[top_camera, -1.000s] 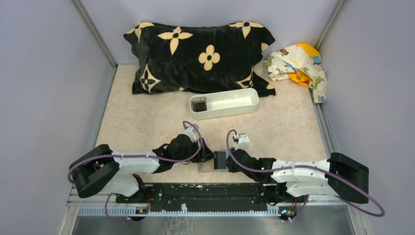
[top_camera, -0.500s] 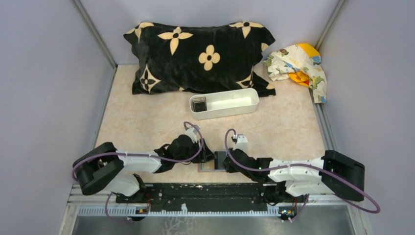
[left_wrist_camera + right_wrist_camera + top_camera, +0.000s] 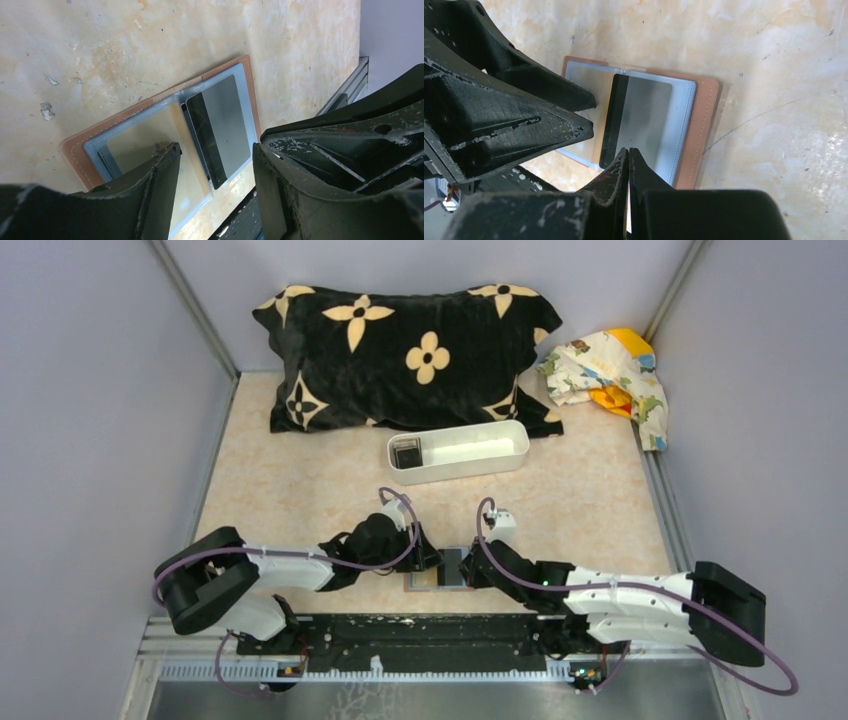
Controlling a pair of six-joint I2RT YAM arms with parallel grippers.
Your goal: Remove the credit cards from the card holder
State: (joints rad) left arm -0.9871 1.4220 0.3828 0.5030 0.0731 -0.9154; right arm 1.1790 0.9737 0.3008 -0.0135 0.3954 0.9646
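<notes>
A: The holder (image 3: 447, 568) lies open at the table's near edge, midway between the arms. One dark card (image 3: 405, 452) already sits in the left end of the tray (image 3: 480, 465), farther back.

B: So partly done. A grey card (image 3: 641, 117) with a black stripe is on the holder's right half, and maybe a tan card (image 3: 145, 135) in the left pocket.

A: The left gripper (image 3: 216, 150) is spread above the holder, gripping nothing. The right gripper (image 3: 629, 152) is pressed together at the grey card's edge. Pinching it? Can't tell.

B: Any writing?

A: None readable.
</notes>
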